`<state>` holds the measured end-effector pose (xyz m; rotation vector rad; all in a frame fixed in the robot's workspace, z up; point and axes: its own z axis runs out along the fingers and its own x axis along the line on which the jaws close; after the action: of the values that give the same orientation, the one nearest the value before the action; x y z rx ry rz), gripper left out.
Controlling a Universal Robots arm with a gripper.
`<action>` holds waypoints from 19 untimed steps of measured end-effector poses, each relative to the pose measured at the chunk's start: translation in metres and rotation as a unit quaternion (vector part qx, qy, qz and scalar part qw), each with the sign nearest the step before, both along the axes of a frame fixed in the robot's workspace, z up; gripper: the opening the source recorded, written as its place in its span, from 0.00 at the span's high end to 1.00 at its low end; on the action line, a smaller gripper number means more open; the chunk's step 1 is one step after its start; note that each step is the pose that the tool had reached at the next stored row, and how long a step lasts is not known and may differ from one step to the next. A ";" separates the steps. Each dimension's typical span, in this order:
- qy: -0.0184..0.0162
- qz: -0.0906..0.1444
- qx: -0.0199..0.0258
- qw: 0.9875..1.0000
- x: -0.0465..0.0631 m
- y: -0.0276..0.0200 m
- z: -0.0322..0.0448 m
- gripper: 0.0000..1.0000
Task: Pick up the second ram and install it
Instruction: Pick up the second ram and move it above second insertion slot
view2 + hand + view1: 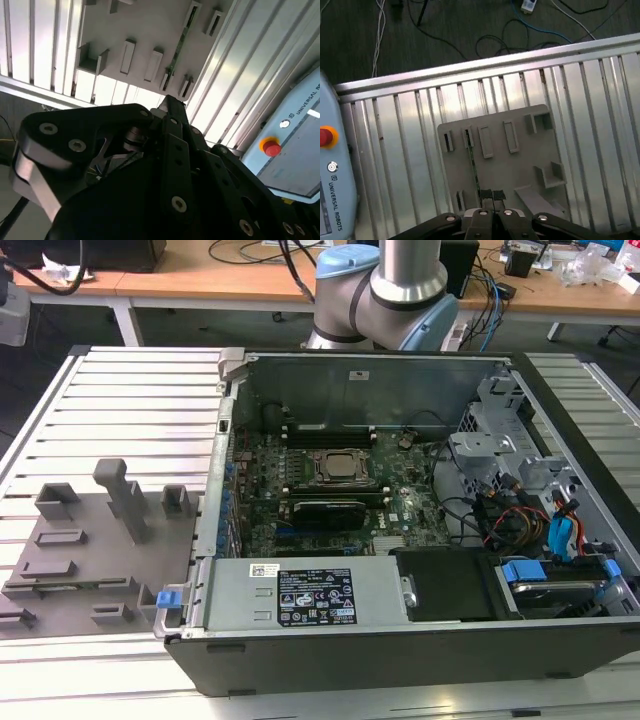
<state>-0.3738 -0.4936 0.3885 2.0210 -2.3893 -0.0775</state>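
My jaws look drawn together with nothing between them in the first wrist view, hanging over the gray fixture plate (520,170) on the slatted table (405,150). There the second ram (473,165) stands on edge in its slots, ungrasped. In the second wrist view that green stick (180,42) runs across the same plate beyond my fingertips (172,102). In the exterior view the plate (95,540) lies to the exterior view's left of the open computer case (400,660).

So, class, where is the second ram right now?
The second ram sits on the gray fixture, at the exterior view's left, outside the computer case.
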 end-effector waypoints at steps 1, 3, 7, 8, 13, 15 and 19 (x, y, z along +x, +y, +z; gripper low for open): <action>0.000 0.013 0.000 1.000 0.000 0.0000 0.0000 0.89; 0.000 0.037 0.000 0.999 0.000 0.0000 0.0000 0.89; 0.000 0.060 0.000 0.998 0.000 0.0000 0.0000 0.89; 0.000 0.070 0.000 0.998 0.000 0.0000 0.0000 0.89; 0.000 0.111 0.000 0.994 0.000 0.0000 0.0000 0.89; 0.000 0.123 0.000 0.992 0.000 0.0000 0.0000 0.89; 0.000 0.153 0.000 0.988 0.000 0.0000 0.0000 0.89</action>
<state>-0.3737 -0.4936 0.3885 2.3565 -2.0479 -0.0737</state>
